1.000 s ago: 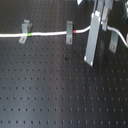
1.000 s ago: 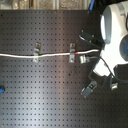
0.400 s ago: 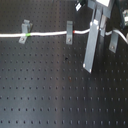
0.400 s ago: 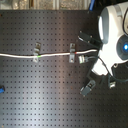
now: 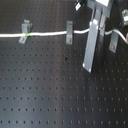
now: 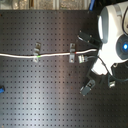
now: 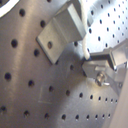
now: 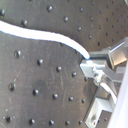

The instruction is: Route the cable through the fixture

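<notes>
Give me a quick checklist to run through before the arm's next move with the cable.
1. Grip on the cable: ok. Its end meets the gripper in the second wrist view.
2. Cable through the fixture: not ok. In the second exterior view the tab stands just beside the cable, unthreaded.
3. Cable at the green-band clip and the red-band clip: ok. It runs by both.
4. Slack for the move: cannot tell.
5. Path to the fixture: cannot tell. The arm hides part of it in the second exterior view.
</notes>
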You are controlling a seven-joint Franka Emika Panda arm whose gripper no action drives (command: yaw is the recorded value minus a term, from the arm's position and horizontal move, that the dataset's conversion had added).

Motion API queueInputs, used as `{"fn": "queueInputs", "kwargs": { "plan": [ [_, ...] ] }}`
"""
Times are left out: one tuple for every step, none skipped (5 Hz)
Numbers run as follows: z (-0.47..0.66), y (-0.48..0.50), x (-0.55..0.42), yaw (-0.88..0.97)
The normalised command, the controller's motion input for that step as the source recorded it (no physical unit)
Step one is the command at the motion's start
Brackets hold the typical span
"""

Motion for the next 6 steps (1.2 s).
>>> {"fn": "queueInputs", "kwargs": {
  "plan": [
    [-0.15, -0.014, -0.008, -0.20],
    [-0.15, -0.053, 0.074, -0.05],
    [-0.06, -0.034, 0.067, -0.10],
    [0.01, 0.001, 0.043, -0.14],
    [0.01, 0.000, 0.000, -0.03],
    [0.00, 0.035, 0.152, 0.00]
  ]
}}
